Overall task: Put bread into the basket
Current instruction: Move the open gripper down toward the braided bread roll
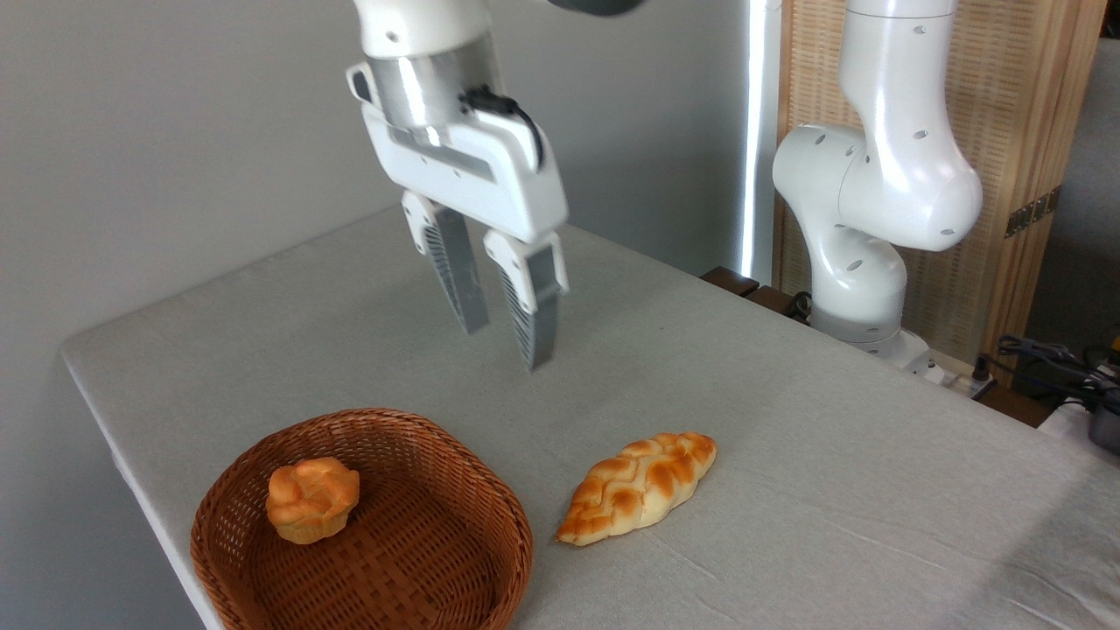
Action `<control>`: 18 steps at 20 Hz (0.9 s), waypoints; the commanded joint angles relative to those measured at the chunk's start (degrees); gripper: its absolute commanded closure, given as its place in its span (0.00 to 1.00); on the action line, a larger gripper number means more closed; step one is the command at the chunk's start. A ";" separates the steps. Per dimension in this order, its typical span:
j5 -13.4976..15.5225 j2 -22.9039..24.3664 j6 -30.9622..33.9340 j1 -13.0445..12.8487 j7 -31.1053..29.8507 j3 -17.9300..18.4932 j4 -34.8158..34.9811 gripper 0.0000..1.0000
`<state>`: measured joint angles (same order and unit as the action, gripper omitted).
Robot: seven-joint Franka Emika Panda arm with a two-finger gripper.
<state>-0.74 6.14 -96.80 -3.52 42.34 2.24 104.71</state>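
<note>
My gripper is white with grey ribbed fingers. The bread wears a glossy golden-orange braid with pale cream furrows. The basket is reddish-brown woven wicker, and the bun inside it is orange. The tablecloth is plain pale grey.

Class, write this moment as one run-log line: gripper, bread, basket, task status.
gripper: open, empty, above table | bread: on table, right of basket, untouched | basket: holds small bun | status: bread not yet in basket
</note>
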 commanded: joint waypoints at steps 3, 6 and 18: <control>-3.90 7.39 -7.53 1.23 3.53 0.57 15.86 0.00; -7.33 7.48 -8.05 1.24 5.65 0.57 18.50 0.00; -8.93 6.78 -21.49 1.32 7.41 2.16 30.28 0.00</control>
<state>-8.90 12.07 -114.77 -2.07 48.57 3.46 131.75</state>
